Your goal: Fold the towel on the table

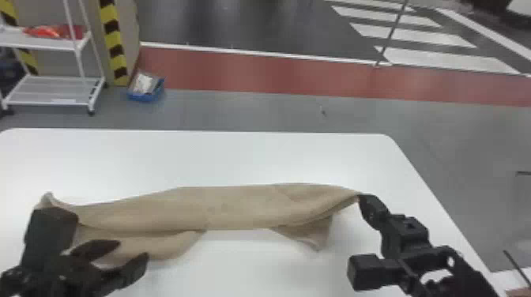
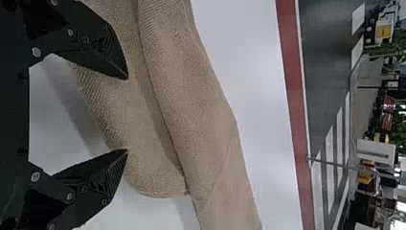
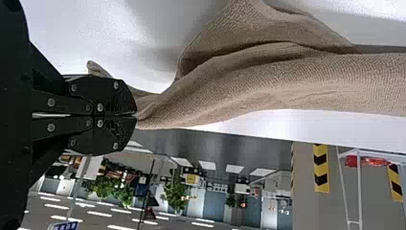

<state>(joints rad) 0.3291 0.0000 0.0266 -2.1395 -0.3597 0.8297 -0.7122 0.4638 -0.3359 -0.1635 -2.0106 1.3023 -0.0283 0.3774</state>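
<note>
Towel [image 1: 245, 207] stretches rumpled across the table [image 1: 253, 158], one end pinched in my right gripper [image 3: 137, 115]. With my left gripper [image 2: 127, 114] spread near the other, I'd catch a clean edge before drawing it taut.

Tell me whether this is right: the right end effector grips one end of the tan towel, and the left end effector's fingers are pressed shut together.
The left end effector is not shut: the left wrist view shows its fingers standing apart, with a wide gap between the tips. The right end effector grips one end of the tan towel.
</note>
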